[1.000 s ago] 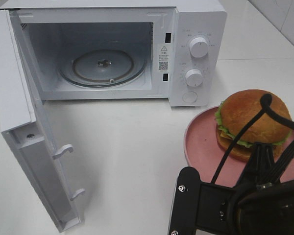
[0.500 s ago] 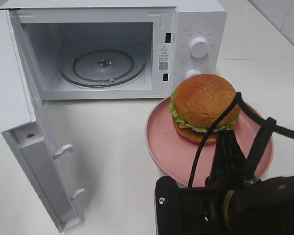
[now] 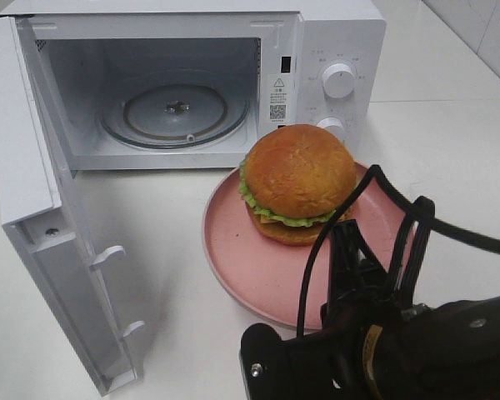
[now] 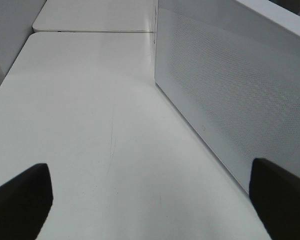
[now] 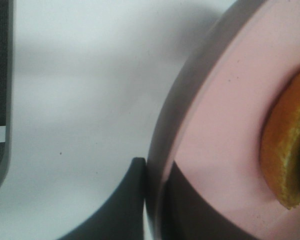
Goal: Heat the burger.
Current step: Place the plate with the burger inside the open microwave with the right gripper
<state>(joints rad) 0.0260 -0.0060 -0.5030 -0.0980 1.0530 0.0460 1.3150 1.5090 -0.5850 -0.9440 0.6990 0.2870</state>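
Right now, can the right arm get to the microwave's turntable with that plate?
Probably yes: the door stands wide open, the turntable is bare, and nothing stands between it and the plate clamped in the right tool.

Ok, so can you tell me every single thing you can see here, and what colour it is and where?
microwave: one, white, at the back of the table
door: one, white, swung wide open on the microwave's left
turntable: one, clear glass, inside the microwave, nothing on it
knobs: two, white, on the microwave's right panel, the lower one half hidden by the burger
burger: one, golden-brown bun with green lettuce, on the plate
plate: one, pink, in front of the microwave opening
table: one, white, under everything
left gripper: one, black, jaws open, holding nothing, over the table next to the open door
right gripper: one, black, shut on the plate's rim
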